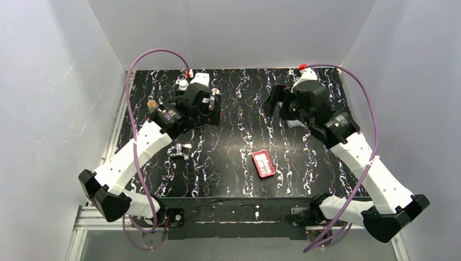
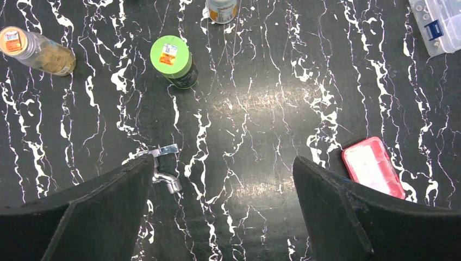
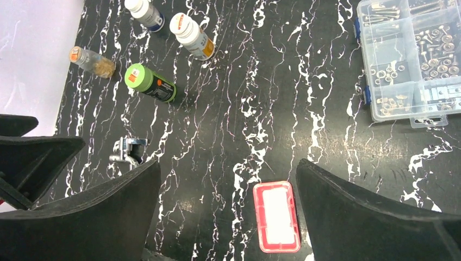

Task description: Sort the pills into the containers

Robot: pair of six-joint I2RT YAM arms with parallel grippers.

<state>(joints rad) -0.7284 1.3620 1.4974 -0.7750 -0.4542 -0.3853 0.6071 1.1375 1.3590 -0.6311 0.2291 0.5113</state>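
Well, the black, white-veined bench (image 1: 228, 182) fills the space, and both arms reach out over it, held high. The left hand (image 2: 223, 212) hangs released, its two dark fingers spread wide with nothing between them. The right hand (image 3: 228, 217) is the same, fingers wide apart and empty.

Ahead of the right hand and off to its right sits a clear organiser box (image 3: 413, 60) of screws and nuts. The red pill case (image 3: 260, 217) lies flat on the bench beneath the right hand, between its fingers and nearer the right-side one, its whitish compartments (image 3: 278, 206) showing inside the rim. Seen from the left hand, it lies by the right-side finger, partly hidden by it.

Ahead and to the left of the right hand are four bottles:
- a green-capped bottle (image 3: 149, 83)
- an orange-labelled bottle (image 3: 191, 36)
- a blue-labelled bottle (image 3: 144, 12)
- a small clear bottle (image 3: 91, 61) with an orange cap

A shiny metal fitting (image 3: 128, 150) lies just beside each hand's left-side finger.
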